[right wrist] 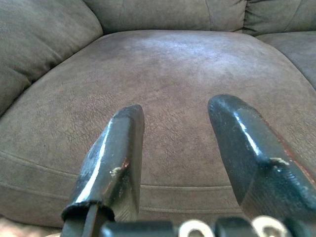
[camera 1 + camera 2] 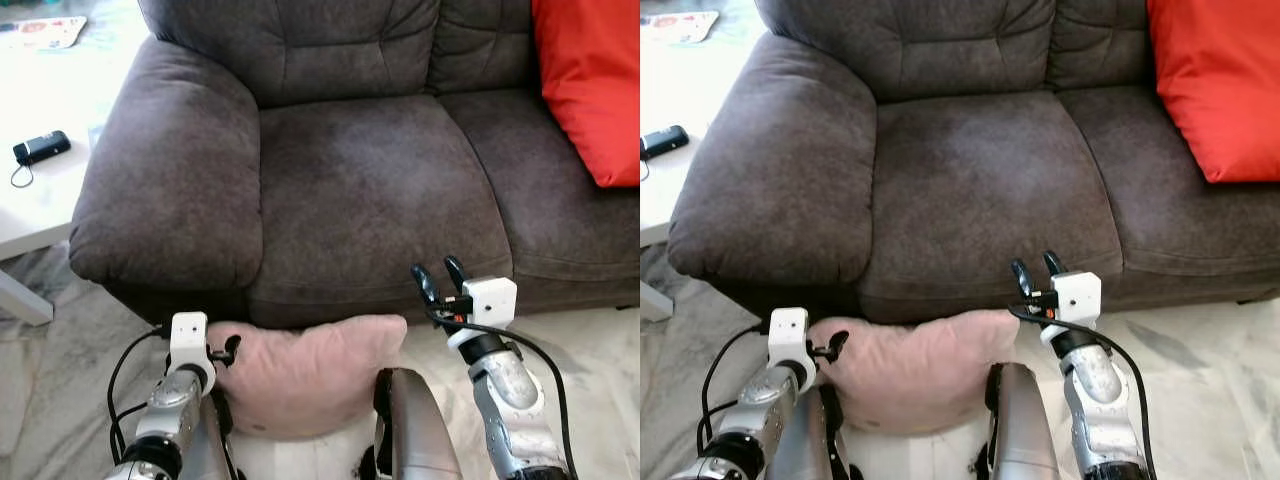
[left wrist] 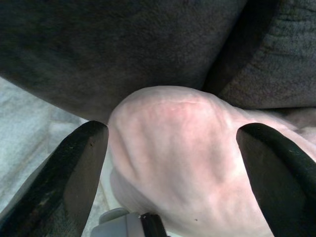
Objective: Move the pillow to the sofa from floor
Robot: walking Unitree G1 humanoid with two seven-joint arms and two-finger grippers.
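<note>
- The pink pillow (image 2: 305,370) lies on the pale marbled floor (image 2: 590,350), pressed against the front base of the grey-brown sofa (image 2: 370,190), just below the front edge of the seat cushion nearest the sofa's left armrest.
- The left pincer (image 2: 228,352) sits at the pillow's left end, close to the sofa's base and below the armrest. In the left wrist view its two black fingers (image 3: 74,168) stand wide apart, one on each side of a bulging corner of the pillow; whether they touch the fabric cannot be told.
- The right pincer (image 2: 436,280) is raised in front of the sofa's seat edge, above and beside the pillow's right end, and holds nothing. Its fingers (image 1: 116,158) are parted and point toward the seat cushion.
- A red cushion (image 2: 590,85) leans against the sofa's backrest on the seat farthest from the left armrest, well apart from the pillow.
- Beside the sofa's left armrest stands a white table (image 2: 40,200); a small black device (image 2: 42,147) with a loop cord lies on it, and some printed paper (image 2: 45,32) lies at its far edge.
</note>
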